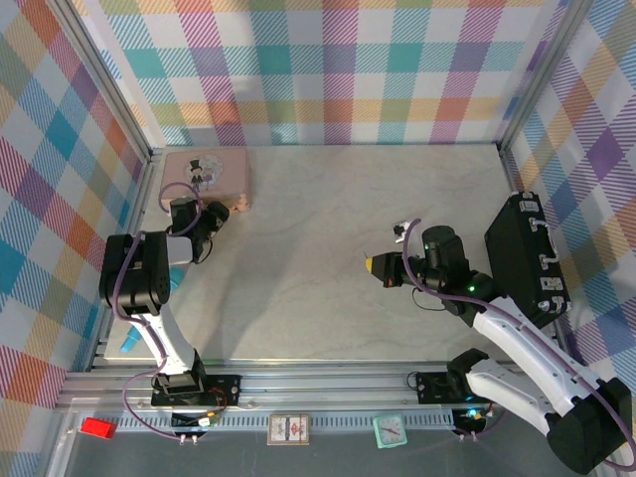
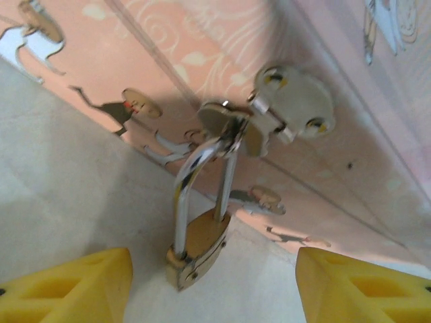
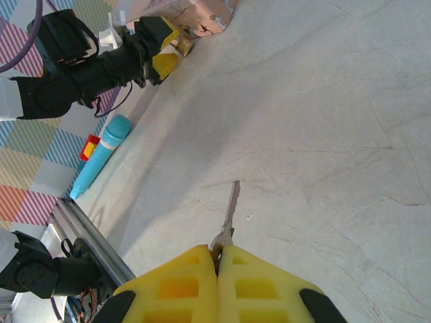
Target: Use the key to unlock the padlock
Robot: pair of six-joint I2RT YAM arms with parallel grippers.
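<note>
Padlock of brass hangs by its silvery shackle from the pale clasp on the front of the pink tin. That tin sits in the far left corner of the counter. Both legs of the shackle run down into the lock's body, and the body tilts low against the tin's front, right at the counter; whether it actually rests there I cannot tell.

The left gripper is drawn up close in front of it with its jaws spread. One yellow fingertip stands to each side of the lock, and neither touches it. From above, that gripper points at the near edge of the tin.

Well apart, over the open middle right of the counter, the right gripper has its jaws pressed together on the key. They pinch it by the head, with the thin grey blade sticking straight out beyond the tips. A blue pen-like stick lies along the counter's left edge. A black case leans by the right wall.
</note>
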